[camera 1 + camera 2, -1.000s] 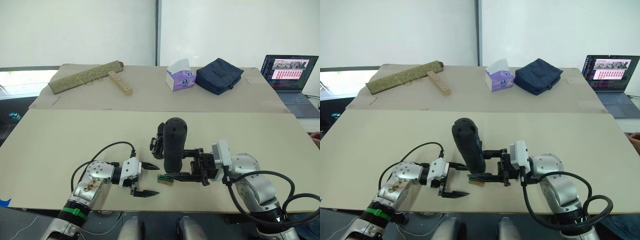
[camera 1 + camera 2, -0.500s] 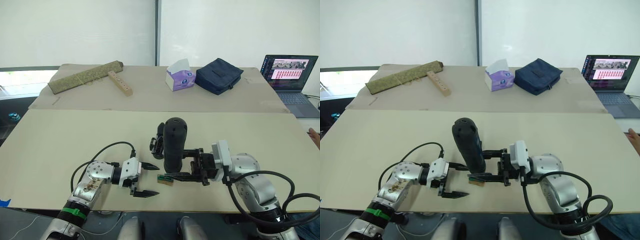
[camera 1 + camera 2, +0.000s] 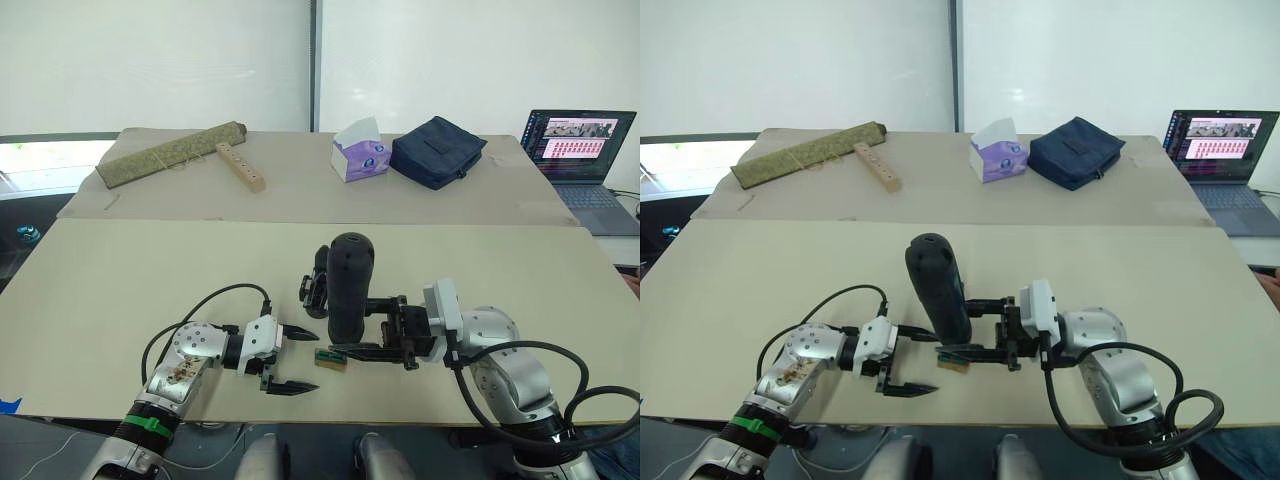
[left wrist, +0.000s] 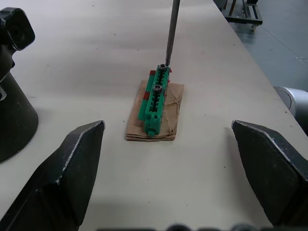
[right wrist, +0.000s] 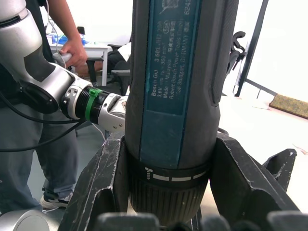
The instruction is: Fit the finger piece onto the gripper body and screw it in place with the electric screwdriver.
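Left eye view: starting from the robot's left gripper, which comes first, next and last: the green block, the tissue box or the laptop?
From the left gripper:
1. Green block: right beside it, on the near table.
2. Tissue box: far table, middle.
3. Laptop: far right edge.

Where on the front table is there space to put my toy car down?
The front table is bare left of the gripper body, and right of the right gripper. It is crowded around the green block, between both grippers.
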